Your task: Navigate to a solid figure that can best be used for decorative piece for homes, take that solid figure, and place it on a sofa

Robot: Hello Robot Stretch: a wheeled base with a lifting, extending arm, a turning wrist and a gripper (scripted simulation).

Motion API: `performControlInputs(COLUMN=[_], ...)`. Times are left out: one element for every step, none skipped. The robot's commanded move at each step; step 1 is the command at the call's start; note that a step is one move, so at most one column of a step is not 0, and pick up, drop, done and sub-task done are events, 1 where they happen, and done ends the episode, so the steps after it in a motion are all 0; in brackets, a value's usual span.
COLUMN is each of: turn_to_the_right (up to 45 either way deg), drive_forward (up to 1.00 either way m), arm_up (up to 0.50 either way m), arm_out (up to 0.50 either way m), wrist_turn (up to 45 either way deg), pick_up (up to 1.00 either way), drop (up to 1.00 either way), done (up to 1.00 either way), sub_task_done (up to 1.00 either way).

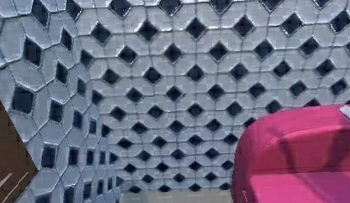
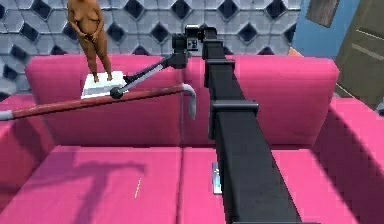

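A brown standing figure (image 2: 88,38) on a white square base (image 2: 103,87) is at the arm side view's upper left, in front of the pink sofa's (image 2: 290,100) backrest. My gripper (image 2: 118,91) reaches from the dark arm (image 2: 240,135) to that base. The base sits just above a red rod with grey ends. Whether the base touches the rod cannot be told, so I cannot tell whether the gripper holds the figure. The sofa's seat cushions (image 2: 100,185) spread below the arm.
The forward view faces a wall of grey tiles with dark diamonds (image 1: 172,80). The pink sofa's end (image 1: 306,158) is at its lower right, and brown wooden furniture (image 1: 2,174) at its lower left. In the arm side view, a blue wall (image 2: 308,45) and a door (image 2: 360,50) stand at the upper right.
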Motion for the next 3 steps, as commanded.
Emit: performControlInputs(turn_to_the_right=[0.0,0.0,0.0], drive_forward=[0.0,0.0,0.0], arm_up=[0.0,0.0,0.0], arm_out=[0.0,-0.1,0.0], wrist_turn=[0.0,0.0,0.0], pick_up=[0.0,0.0,0.0], drop=[1.0,0.0,0.0], done=[0.0,0.0,1.0], sub_task_done=[0.0,0.0,0.0])
